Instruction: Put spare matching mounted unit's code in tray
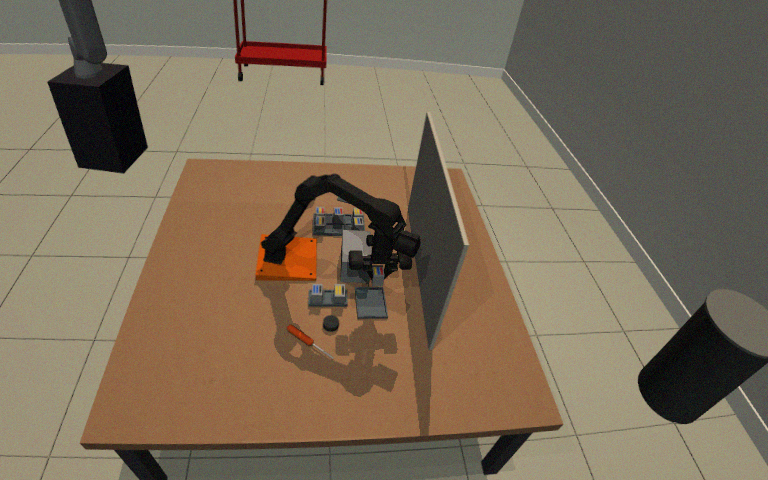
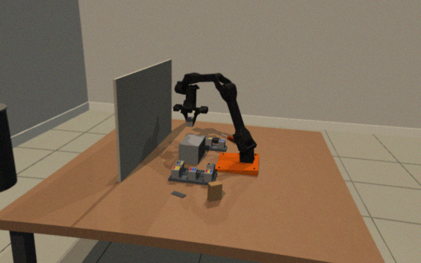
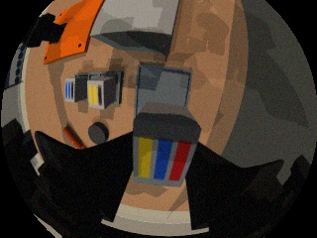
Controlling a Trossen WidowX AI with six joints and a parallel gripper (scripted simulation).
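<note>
I am finding no words, numbers or brand names that can be read in any view. The only markings are colour codes. In the wrist view I am looking at the spare (image 3: 162, 153) clamped in the gripper (image 3: 161, 159), whose label is showing three upright stripes: yellow, blue, red from left to right. The spares in the near rack (image 3: 93, 90) are carrying striped labels too, blue and yellow, with the blue one on the left and the yellow one on the right.
</note>
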